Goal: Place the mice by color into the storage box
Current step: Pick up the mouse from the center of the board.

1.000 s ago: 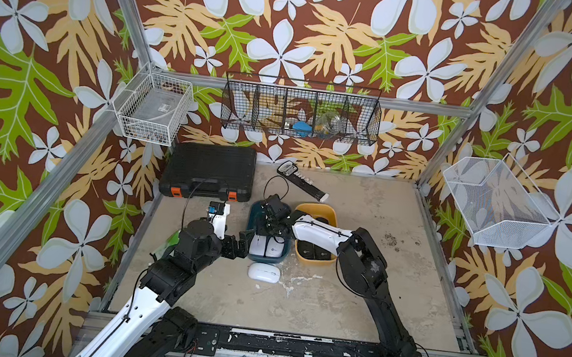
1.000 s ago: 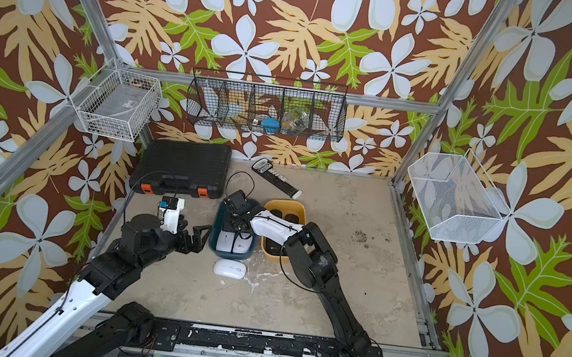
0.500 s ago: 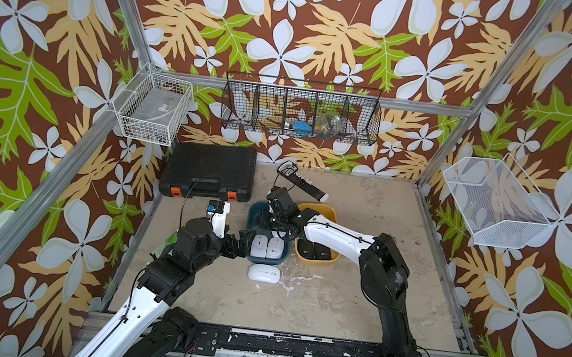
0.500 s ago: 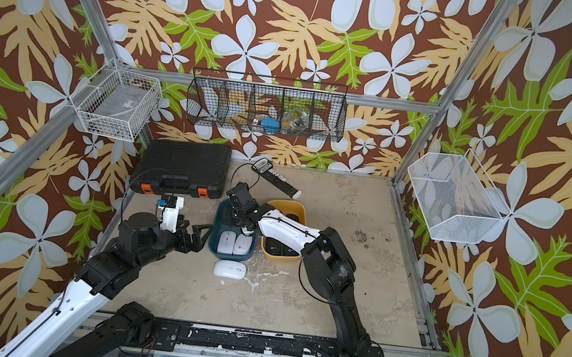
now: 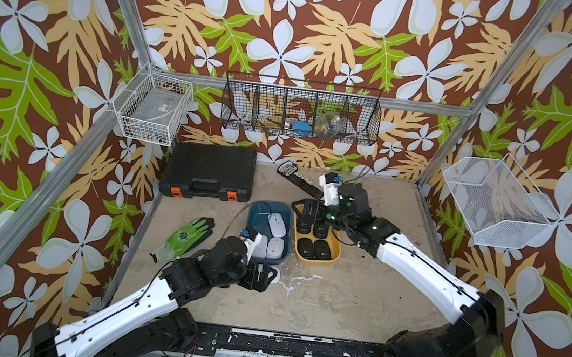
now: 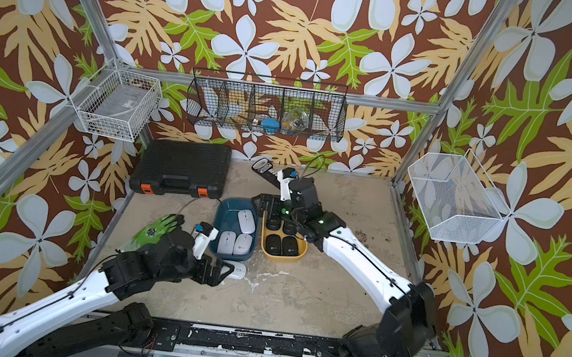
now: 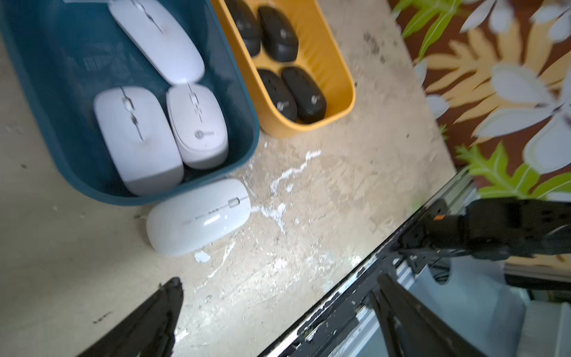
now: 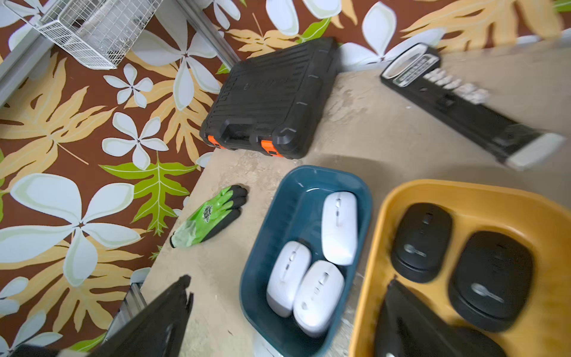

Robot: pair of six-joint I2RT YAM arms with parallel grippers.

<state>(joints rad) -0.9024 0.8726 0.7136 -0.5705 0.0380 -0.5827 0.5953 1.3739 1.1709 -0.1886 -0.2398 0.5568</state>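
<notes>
The blue storage box (image 5: 257,213) (image 6: 226,213) (image 7: 46,77) (image 8: 285,201) holds three white mice (image 5: 275,222) (image 8: 338,227). Right of it, the yellow box (image 5: 315,262) (image 6: 282,258) (image 7: 324,61) (image 8: 463,197) holds several black mice (image 5: 322,251) (image 8: 421,241). One more white mouse (image 6: 238,270) (image 7: 197,216) lies on the table against the blue box's near end. My left gripper (image 5: 262,277) (image 6: 219,270) (image 7: 278,293) hangs open just short of it, partly hiding it in a top view. Above the far end of the yellow box, my right gripper (image 5: 304,212) (image 6: 266,206) (image 8: 287,306) is open and empty.
A black tool case (image 5: 210,172) and a black remote (image 5: 299,181) lie at the back of the table. A green glove (image 5: 186,237) lies left of the blue box. Wire baskets (image 5: 152,113) hang on the walls. A metal rail (image 5: 294,349) runs along the front edge.
My right gripper opened, left a white mouse in the far end of the blue box and drew back towards the yellow box. My left gripper moved closer to the loose white mouse.
</notes>
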